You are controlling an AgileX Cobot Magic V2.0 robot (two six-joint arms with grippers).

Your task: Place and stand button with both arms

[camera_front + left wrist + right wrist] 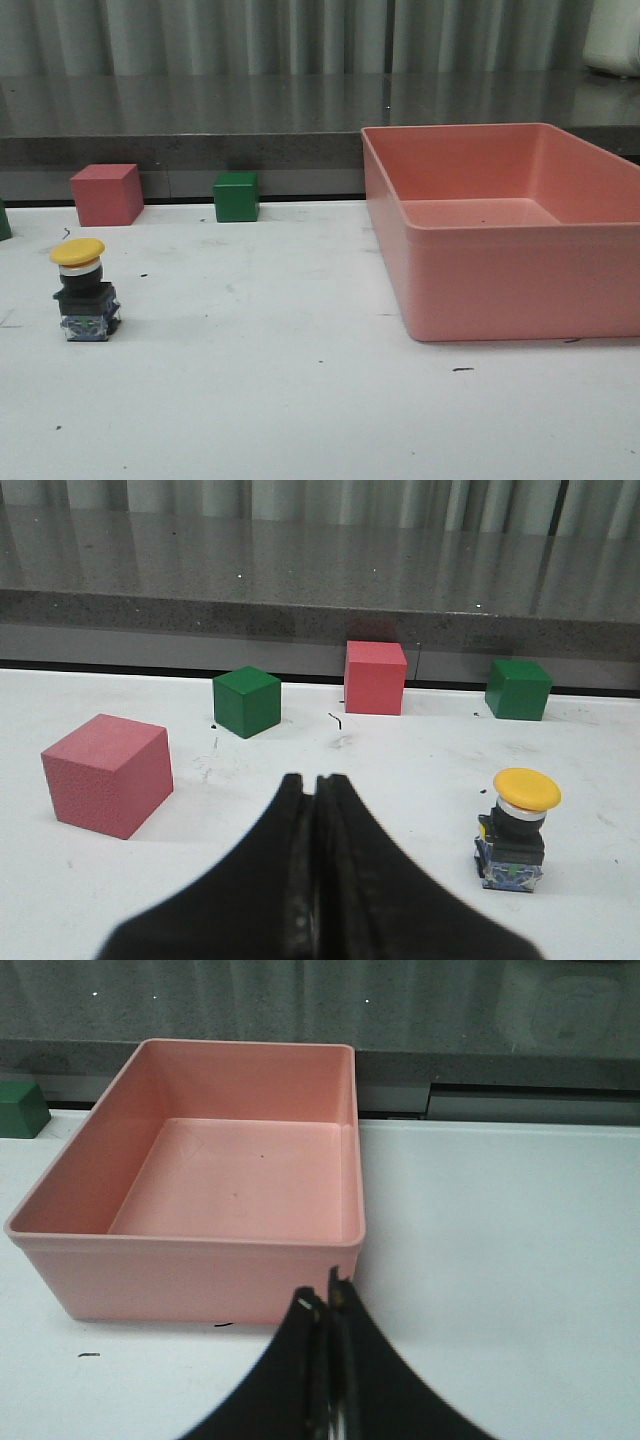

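Note:
The button (84, 290) stands upright on the white table at the left, yellow cap on top, black body and clear base below. It also shows in the left wrist view (516, 829), standing upright. My left gripper (314, 782) is shut and empty, apart from the button, with the button off to one side of its tips. My right gripper (323, 1297) is shut and empty, close to the near corner of the pink bin (200, 1245). Neither arm shows in the front view.
A large empty pink bin (500, 285) takes up the table's right side. A pink cube (106, 194) and a green cube (236, 196) stand by the back edge. The left wrist view shows another pink cube (108, 774) and two green cubes (246, 701) (518, 688).

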